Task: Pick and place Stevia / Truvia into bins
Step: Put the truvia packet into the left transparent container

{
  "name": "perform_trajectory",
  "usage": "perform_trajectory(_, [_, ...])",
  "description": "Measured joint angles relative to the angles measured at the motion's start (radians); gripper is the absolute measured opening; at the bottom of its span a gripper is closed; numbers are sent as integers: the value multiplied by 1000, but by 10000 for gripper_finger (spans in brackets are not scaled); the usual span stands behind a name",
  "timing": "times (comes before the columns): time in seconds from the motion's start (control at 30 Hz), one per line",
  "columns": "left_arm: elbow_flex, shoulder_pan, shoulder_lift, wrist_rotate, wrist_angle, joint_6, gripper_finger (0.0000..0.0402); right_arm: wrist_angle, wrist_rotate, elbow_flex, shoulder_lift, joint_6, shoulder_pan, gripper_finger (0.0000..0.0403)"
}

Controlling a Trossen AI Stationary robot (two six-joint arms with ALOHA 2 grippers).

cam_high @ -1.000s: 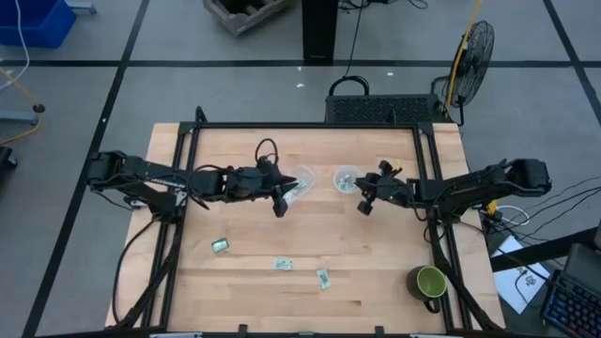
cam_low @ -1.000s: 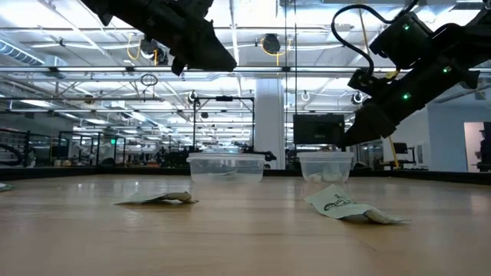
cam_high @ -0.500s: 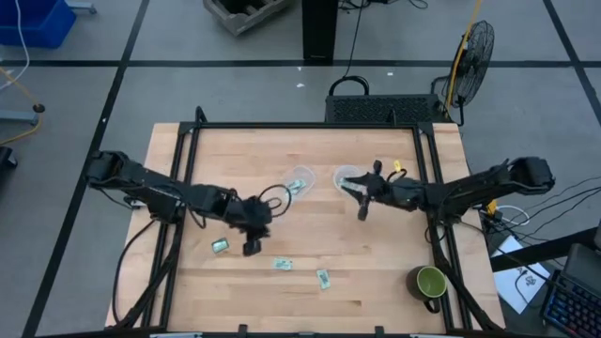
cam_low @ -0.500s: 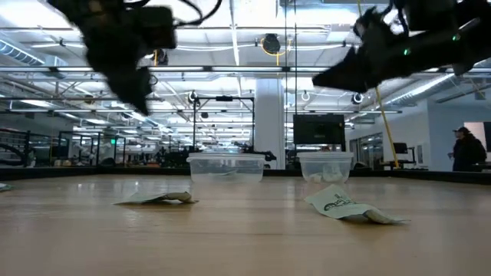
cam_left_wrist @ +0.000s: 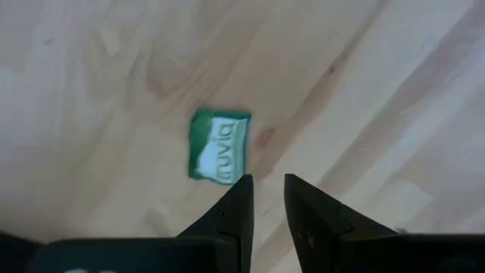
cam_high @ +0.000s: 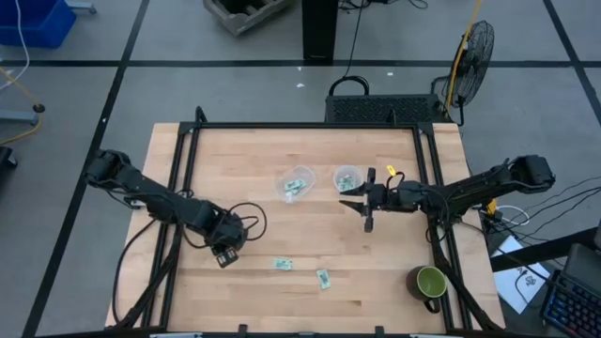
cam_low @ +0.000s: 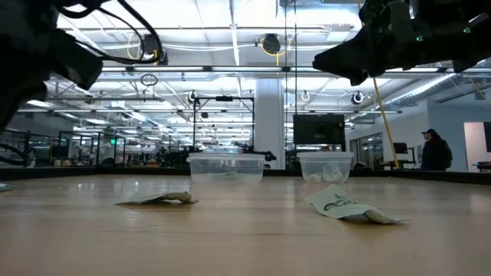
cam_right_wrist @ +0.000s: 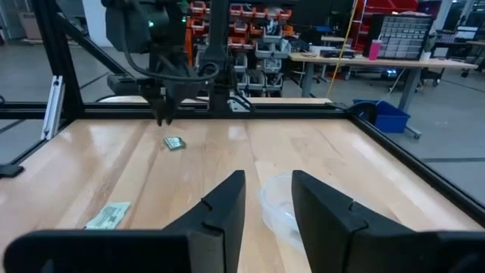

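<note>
High view shows the left gripper (cam_high: 223,255) down toward seven o'clock on the table (cam_high: 282,150), fingers slightly parted and empty, poised over a green-and-white Truvia sachet (cam_left_wrist: 219,146) that lies flat on the wood just beyond its tips. Two more sachets (cam_high: 283,265) rest near six o'clock. The right gripper (cam_high: 362,207) hangs at about three o'clock from centre, fingers apart and holding nothing, just beside the right clear cup (cam_high: 347,177); the left clear cup (cam_high: 297,184) holds sachets near the centre.

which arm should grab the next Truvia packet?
Left. The left gripper hangs right above a packet, jaws slightly apart. The right gripper sits beside the cups, far from any loose packet.
</note>
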Motion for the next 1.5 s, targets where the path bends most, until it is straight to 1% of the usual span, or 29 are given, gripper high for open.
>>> perform_trajectory(0.13, [-6, -27, 0, -3, -21, -37, 112, -3, 0, 0, 0, 1, 0, 101])
perform_trajectory(0.37, [-93, -51, 1, -5, 1, -41, 200, -68, 0, 0, 0, 1, 0, 93])
perform_trajectory(0.5, [-137, -51, 1, -68, 87, -32, 232, -84, 0, 0, 0, 1, 0, 93])
perform_trajectory(0.6, [-167, -49, 1, -100, 157, -22, 243, -84, 0, 0, 0, 2, 0, 93])
perform_trajectory(0.73, [-215, -43, 1, -86, 256, -31, 245, -84, 0, 0, 0, 26, 0, 93])
perform_trajectory(0.87, [-244, -43, -3, -99, 267, -5, 246, -83, 0, 0, 0, 53, 0, 91])
perform_trajectory(0.97, [-256, -45, -3, -143, 259, 45, 245, -83, 0, 0, 0, 58, 0, 91])
perform_trajectory(1.03, [-258, -44, -3, -168, 256, 77, 238, -81, 0, 0, 0, 90, 0, 91])
perform_trajectory(1.13, [-259, -44, -2, -180, 255, 99, 208, -81, 0, 0, 0, 130, 0, 91])
perform_trajectory(1.4, [-260, -43, -2, -178, 265, 86, 75, -83, 0, 0, 0, 133, 0, 91])
perform_trajectory(1.5, [-260, -42, -1, -164, 278, 83, 32, -83, 0, 0, 0, 133, 0, 91])
